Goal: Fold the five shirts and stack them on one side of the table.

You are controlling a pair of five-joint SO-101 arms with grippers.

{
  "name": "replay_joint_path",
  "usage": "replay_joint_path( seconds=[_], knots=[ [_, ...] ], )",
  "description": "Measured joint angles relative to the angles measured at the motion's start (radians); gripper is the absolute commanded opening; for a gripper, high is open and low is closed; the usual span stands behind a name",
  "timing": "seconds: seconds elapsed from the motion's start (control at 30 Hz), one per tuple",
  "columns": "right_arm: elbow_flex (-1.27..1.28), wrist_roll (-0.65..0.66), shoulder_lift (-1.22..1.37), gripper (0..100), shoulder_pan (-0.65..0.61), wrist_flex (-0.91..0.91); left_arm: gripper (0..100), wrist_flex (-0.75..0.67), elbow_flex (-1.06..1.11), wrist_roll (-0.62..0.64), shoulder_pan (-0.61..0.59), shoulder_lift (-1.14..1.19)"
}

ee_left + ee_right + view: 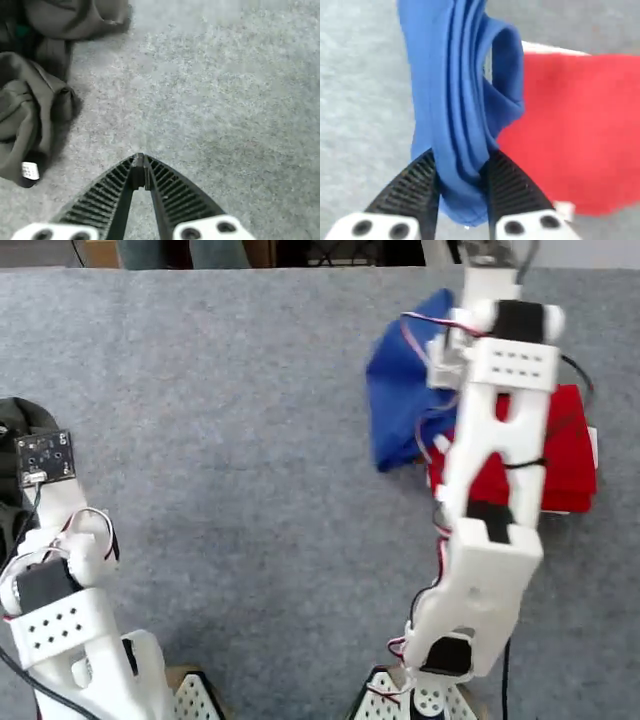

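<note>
Your left gripper (140, 172) idle, right gripper (461, 175) holding blue shirt (455, 100).
Left fingers meet on nothing beside the dark shirts (30, 125); right fingers clamp the bunched blue shirt, its length running away from them, red shirt (580, 135) just right of it.

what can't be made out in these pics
1. High view: the red shirt is half covered by the right arm, so what lies under it cannot be counted.
2. High view: the dark shirts are cut off by the picture's edge and the left arm; their number is unclear.
3. Right wrist view: the blue shirt bunches between the fingers; whether it is folded is unclear.
</note>
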Motion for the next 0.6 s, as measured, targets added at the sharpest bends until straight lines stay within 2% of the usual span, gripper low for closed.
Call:
replay_joint_path(
  seconds=[0.33,0.6],
  knots=[
    [0.110,0.164,-0.048,1.4,0.299,-0.002,3,0.000,0.130,0.000,-0.003,-0.269],
    [0.110,0.244,0.020,1.4,0.422,-0.002,3,0.014,0.216,0.000,-0.003,-0.402]
  ],
)
